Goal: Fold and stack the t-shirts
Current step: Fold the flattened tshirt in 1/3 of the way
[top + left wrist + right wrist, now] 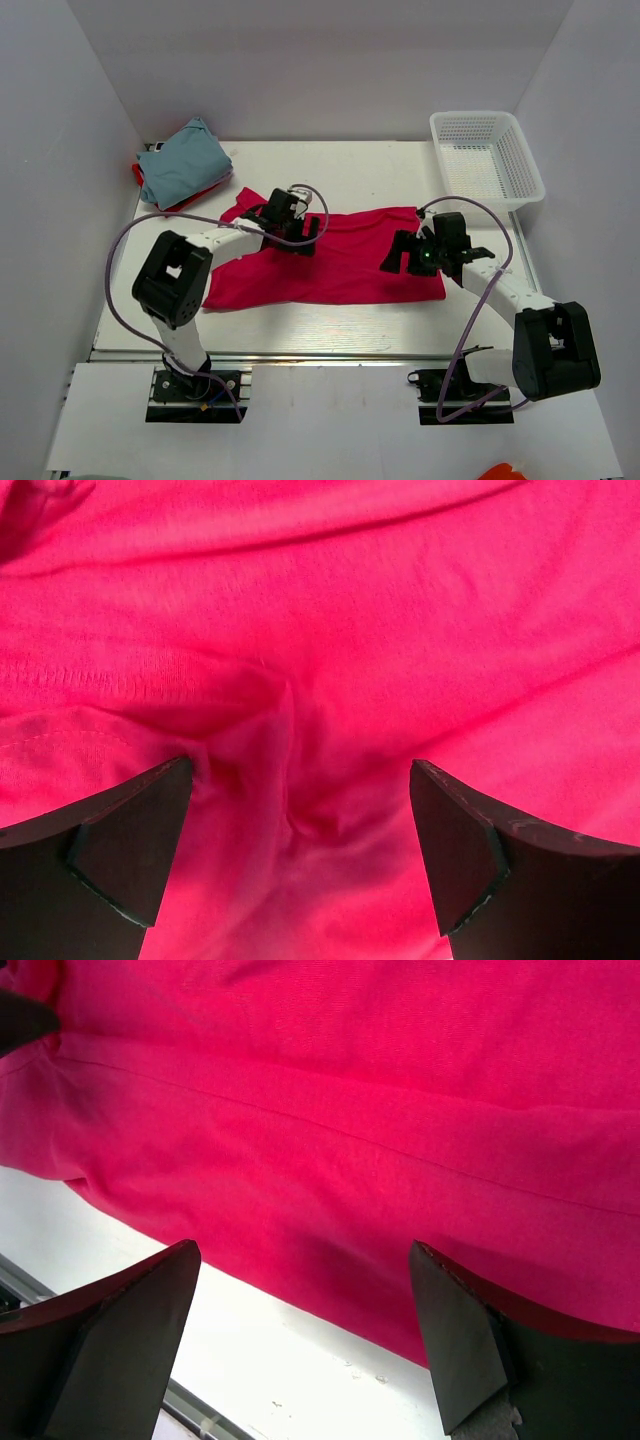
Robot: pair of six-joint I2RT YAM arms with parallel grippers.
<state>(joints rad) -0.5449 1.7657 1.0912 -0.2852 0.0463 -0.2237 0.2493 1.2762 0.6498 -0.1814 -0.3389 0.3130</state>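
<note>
Cloth shirts on a white table, seen from above and from my two wrist cameras. Farthest left, beyond the far left corner of the magenta-pink shirt, sits a folded pile: the blue-grey shirt on top, with a sliver of the red shirt showing under it. I judge this to be the finished stack, kept off to one side.

The magenta-pink shirt lies spread flat, wide from side to side. It is soft knit with long shallow wrinkles and a stitched hem. My left gripper hangs low over that shirt's far left part, jaws released and wide apart, gripping nothing. Between them the cloth is bunched into a small soft ridge.

My right gripper hovers over the shirt's near right edge, jaws likewise spread and holding nothing. It straddles the line where pink cloth meets bare table, which seems a good spot to pinch the edge for a fold. Beyond the shirt's far right corner stands a rigid white plastic mesh basket.
</note>
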